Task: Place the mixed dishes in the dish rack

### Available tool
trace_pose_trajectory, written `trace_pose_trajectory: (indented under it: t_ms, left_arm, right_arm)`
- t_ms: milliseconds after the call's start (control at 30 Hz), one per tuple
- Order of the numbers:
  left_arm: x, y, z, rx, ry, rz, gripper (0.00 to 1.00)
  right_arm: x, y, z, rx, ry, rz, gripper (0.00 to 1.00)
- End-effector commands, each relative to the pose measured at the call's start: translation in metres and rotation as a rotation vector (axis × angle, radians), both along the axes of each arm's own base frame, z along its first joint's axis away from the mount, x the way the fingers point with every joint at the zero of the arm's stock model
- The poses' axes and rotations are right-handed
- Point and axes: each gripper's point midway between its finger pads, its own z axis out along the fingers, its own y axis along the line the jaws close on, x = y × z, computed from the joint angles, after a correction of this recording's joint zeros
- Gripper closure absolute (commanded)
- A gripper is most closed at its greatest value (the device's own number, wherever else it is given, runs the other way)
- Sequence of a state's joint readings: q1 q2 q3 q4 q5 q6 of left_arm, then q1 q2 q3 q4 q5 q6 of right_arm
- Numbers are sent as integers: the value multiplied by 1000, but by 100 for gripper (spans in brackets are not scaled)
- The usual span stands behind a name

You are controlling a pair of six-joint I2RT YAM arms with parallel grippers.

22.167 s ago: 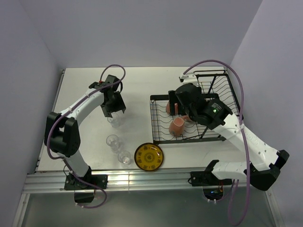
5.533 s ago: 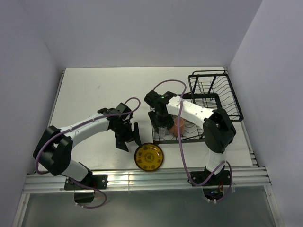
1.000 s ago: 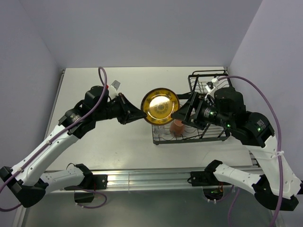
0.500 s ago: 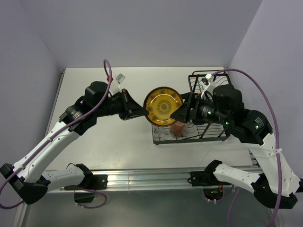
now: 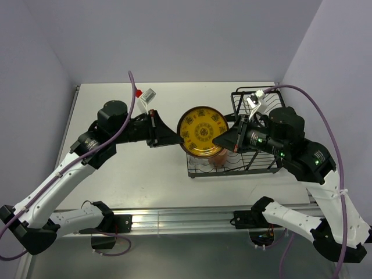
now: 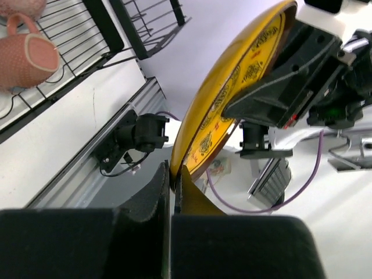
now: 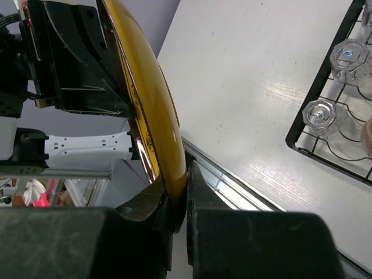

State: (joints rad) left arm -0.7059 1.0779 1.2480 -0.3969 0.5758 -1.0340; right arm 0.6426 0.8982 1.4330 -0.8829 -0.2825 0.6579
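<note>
The yellow dark-patterned plate [image 5: 202, 131] is held face up in the air between both arms, over the left end of the dish rack [image 5: 232, 172]. My left gripper [image 5: 177, 139] is shut on its left rim [image 6: 172, 177]. My right gripper [image 5: 220, 140] is shut on the opposite rim [image 7: 185, 186]. The plate [image 6: 232, 99] [image 7: 148, 99] runs out from each pair of jaws. A salmon-pink mug [image 6: 26, 55] lies in the rack's tray, mostly hidden under the plate in the top view. Two clear glasses [image 7: 349, 55] [image 7: 319, 113] stand in the tray's corner.
The rack's taller wire basket [image 5: 264, 96] stands at the back right, behind my right arm. The white table [image 5: 116, 110] stretches left of the rack, with the metal rail [image 5: 174, 218] along its near edge.
My right gripper has closed on the plate's right rim. The plate has shifted slightly right. The left gripper keeps its hold.
</note>
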Motion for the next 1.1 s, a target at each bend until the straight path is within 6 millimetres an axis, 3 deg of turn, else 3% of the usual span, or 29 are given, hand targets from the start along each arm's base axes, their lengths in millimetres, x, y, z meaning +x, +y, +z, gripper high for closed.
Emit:
trace_pose_trajectory:
  t_ms: [0,33,67,167,267,400,600,700,1067]
  left_arm:
    - [-25,-3,33,-112,-135,-151,96]
    - [-27,-2,34,-117,-152,-166,84]
    - [-29,-1,36,-123,-185,-187,55]
    - [-33,3,45,-130,-286,-203,17]
    - [-33,7,53,-126,-377,-212,4]
    - [-32,15,62,-107,-478,-217,1]
    - [-39,24,87,-162,-685,-219,2]
    - [-40,20,90,-198,-685,-248,4]
    - [-36,5,101,-241,-662,-295,6]
  right_arm:
    - [-7,9,28,71,-110,82,100]
    - [-10,7,32,80,-117,77,100]
    - [-12,5,33,81,-118,79,100]
    - [-21,2,38,82,-113,97,100]
    - [-31,-2,45,91,-106,113,100]
    - [-47,-8,54,101,-102,140,100]
    - [-75,-11,41,80,-82,260,100]
    - [-83,-9,40,86,-86,305,100]
    - [-76,-6,45,61,-115,318,100]
